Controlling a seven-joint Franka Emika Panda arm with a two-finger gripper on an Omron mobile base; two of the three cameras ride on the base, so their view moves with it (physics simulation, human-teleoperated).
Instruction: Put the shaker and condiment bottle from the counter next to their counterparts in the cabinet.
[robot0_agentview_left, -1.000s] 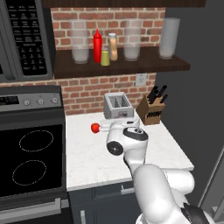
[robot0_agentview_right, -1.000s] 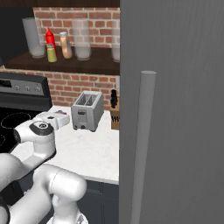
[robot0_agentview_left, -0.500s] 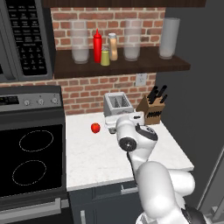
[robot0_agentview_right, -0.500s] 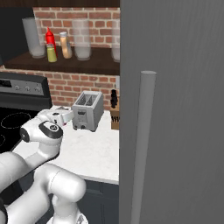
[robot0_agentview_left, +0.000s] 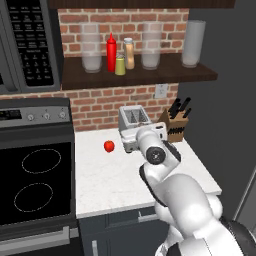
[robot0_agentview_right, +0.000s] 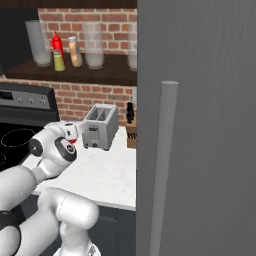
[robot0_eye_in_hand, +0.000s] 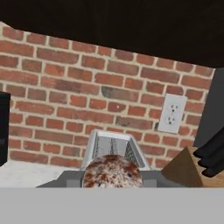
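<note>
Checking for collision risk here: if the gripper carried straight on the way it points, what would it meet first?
Most likely the toaster, which sits dead ahead in the hand view, just beyond the speckled cap of the shaker held in the jaws. Depth is hard to judge; the brick wall lies behind.

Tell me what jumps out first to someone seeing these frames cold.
The white arm's gripper sits low in front of the toaster on the counter, closed on a shaker whose speckled cap crowds the bottom of the hand view. Above, on the dark cabinet against red brick, the red squeeze bottle, a small yellow-green shaker and the tan condiment bottle stand clustered between clear jars.
</note>
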